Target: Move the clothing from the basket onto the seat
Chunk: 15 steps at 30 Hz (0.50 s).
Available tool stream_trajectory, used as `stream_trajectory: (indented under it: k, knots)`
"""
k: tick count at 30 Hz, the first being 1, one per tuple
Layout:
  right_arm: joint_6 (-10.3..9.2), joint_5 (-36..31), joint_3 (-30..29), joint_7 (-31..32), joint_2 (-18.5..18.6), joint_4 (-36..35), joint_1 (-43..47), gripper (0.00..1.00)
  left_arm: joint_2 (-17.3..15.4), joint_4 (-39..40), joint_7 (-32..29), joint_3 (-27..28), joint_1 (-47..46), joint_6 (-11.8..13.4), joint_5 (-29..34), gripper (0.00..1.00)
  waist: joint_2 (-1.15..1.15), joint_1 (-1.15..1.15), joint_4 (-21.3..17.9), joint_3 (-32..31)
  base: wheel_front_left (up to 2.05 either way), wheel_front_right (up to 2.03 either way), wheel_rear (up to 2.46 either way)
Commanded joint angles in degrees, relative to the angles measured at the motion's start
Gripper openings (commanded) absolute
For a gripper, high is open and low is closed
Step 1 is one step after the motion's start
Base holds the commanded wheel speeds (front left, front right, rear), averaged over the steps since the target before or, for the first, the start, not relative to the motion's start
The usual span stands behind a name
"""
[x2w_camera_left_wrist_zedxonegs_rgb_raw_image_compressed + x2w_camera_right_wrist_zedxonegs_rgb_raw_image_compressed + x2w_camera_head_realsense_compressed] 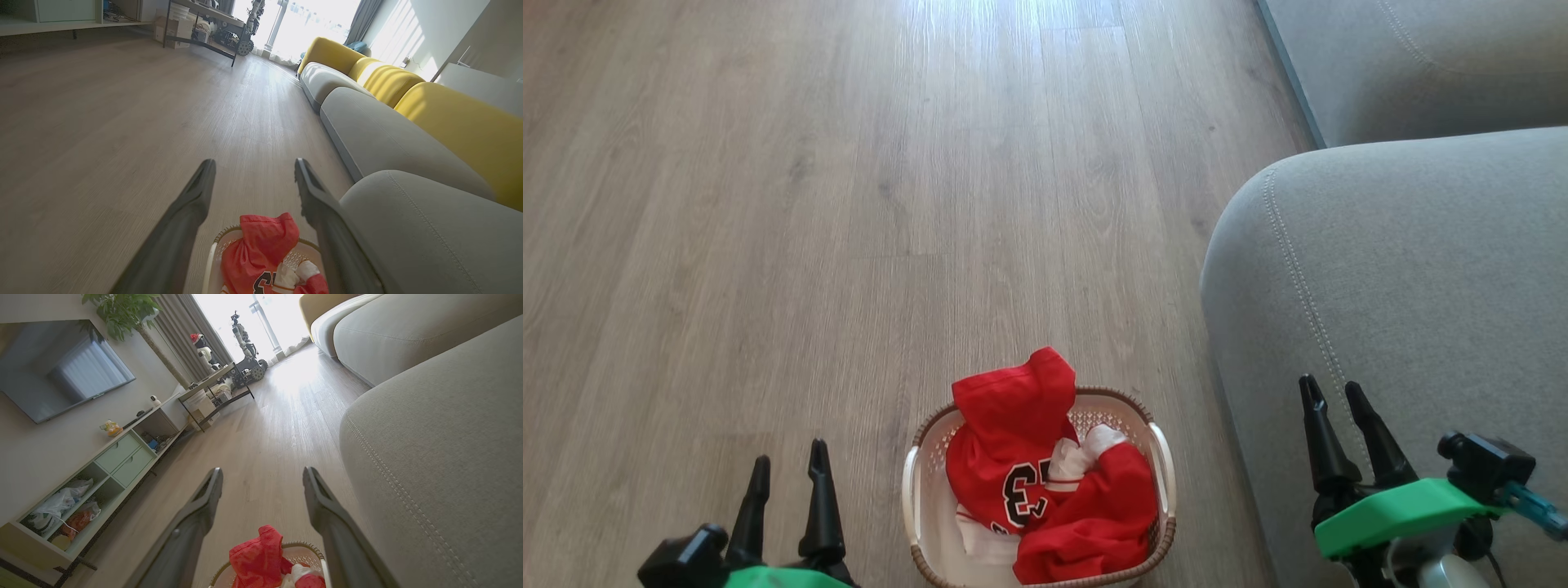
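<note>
Lowest and closest, the left gripper rises from the bottom edge of the head view. Its two dark fingers point forward over the wooden floor and stand apart with nothing between them. Held further forward, the right gripper has its fingers likewise spread and empty, above the rounded edge of the seat.

Between the two, to the right of the left gripper and to the left of the right one, the basket stands on the floor just beside the seat. Its long axis runs across the way the fingers point, with a handle on each side.

The clothing lies heaped inside. The jersey peaks over the far rim and shows a black numeral edged in white that reads as 3; a second one beside it is lost in a fold. The shorts lie bunched on the side towards the right gripper.
</note>
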<state>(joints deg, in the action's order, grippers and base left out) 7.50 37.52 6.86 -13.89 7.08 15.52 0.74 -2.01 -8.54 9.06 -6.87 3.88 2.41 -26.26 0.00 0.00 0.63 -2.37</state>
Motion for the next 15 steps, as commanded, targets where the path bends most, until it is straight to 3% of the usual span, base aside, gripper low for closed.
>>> stream_trajectory:
  k: [1, 15]
  knots:
    - [-0.01, -2.4, 0.2, -0.7, -0.2, -1.4, -1.9, 1.0, -0.7, 1.5, 0.9, 0.8, -0.9, 0.3, 2.0, 1.0, 0.0, 0.0, 0.0, -0.1, 0.0, 0.0, 0.0]
    - [-0.01, -13.3, -1.3, -0.9, -1.9, -0.8, -1.5, 1.0, -0.8, -0.1, 3.0, -0.2, -0.1, 1.3, 10.5, 1.0, 0.0, 0.0, 0.2, -0.7, 0.0, 0.0, 0.0]
